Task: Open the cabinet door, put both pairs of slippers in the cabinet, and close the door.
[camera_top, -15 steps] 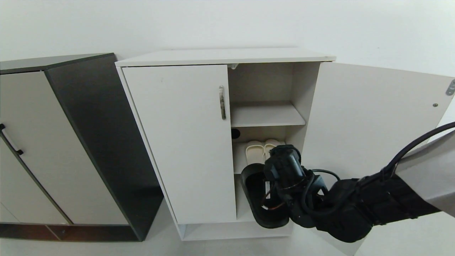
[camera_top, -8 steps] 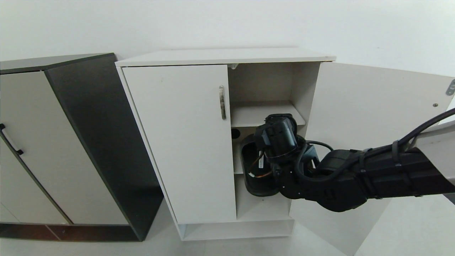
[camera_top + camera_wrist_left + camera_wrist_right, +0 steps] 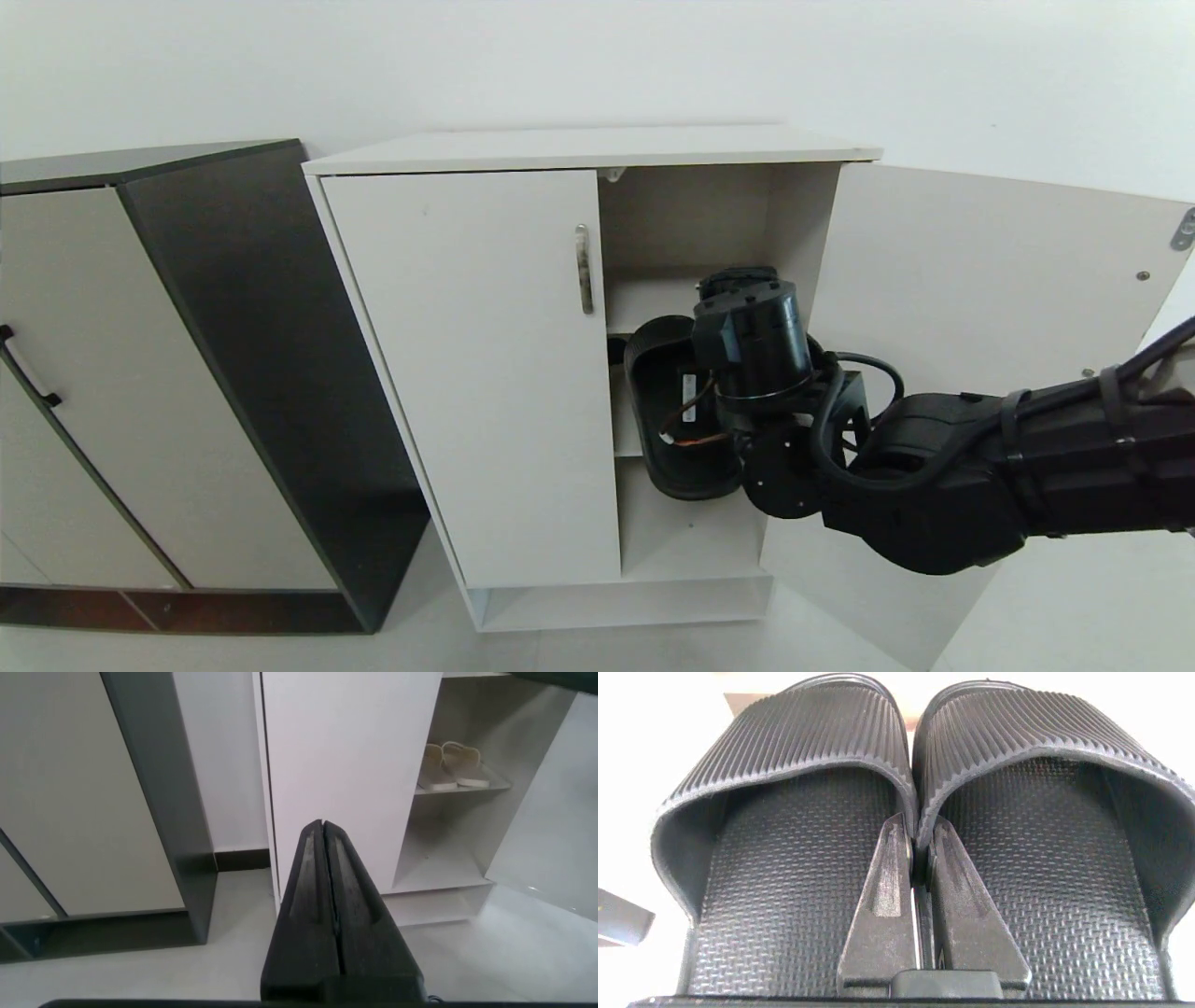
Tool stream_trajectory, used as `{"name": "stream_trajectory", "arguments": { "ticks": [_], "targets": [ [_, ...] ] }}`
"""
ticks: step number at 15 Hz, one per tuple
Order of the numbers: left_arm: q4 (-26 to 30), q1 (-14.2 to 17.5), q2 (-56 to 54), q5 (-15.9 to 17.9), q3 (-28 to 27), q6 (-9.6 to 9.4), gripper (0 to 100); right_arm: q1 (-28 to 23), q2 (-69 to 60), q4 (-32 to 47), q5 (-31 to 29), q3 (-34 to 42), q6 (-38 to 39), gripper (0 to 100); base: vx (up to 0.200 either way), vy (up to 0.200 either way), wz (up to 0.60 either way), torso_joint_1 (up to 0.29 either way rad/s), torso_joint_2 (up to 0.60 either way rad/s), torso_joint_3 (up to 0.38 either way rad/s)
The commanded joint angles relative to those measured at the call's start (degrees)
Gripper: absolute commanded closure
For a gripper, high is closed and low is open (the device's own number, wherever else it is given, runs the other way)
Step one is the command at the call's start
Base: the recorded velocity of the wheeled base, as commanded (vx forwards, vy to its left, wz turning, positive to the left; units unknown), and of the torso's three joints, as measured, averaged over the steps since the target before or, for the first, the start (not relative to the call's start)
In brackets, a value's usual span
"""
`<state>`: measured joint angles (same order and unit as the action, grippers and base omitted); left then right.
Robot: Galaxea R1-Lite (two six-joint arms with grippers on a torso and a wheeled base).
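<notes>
Right wrist view, right claw (image 3: 918, 833) pinching glossless black slippers (image 3: 813, 756) side by side, ribbed tops, dimpled insides, left claw (image 3: 322, 831) closed

We find the cabinet's (image 3: 588, 149) right half open, the right door (image 3: 980, 280) swung wide, while the closed left door (image 3: 467, 373) blocks the other half. The black slippers (image 3: 667, 420), pinched in the right gripper (image 3: 915, 833), crowd the middle opening, and white slippers (image 3: 453, 763) lie on that shelf. The top compartment (image 3: 686, 219) and bottom compartment (image 3: 686, 537) leave room to pass.
</notes>
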<state>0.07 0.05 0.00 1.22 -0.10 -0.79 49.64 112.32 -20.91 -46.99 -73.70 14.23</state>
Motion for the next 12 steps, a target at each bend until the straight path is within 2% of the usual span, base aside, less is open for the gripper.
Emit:
{"name": "stream_trajectory", "arguments": {
  "ticks": [1, 7, 12],
  "targets": [
    [0.01, 0.04, 0.09, 0.01, 0.01, 0.0, 100, 0.28, -1.85, -1.15, 0.06, 1.28, -0.43, 100, 0.0, 0.0, 0.0, 0.0, 0.0, 0.0],
    [0.01, 0.04, 0.09, 0.01, 0.01, 0.0, 100, -0.42, -1.58, -1.51, 0.32, 1.63, -0.08, 100, 0.0, 0.0, 0.0, 0.0, 0.0, 0.0],
    [0.01, 0.04, 0.09, 0.01, 0.01, 0.0, 100, -0.86, -1.41, -1.51, 0.5, 1.9, -0.08, 100, 0.2, 0.0, 0.0, 0.0, 0.0, 0.005]
  ]
}}
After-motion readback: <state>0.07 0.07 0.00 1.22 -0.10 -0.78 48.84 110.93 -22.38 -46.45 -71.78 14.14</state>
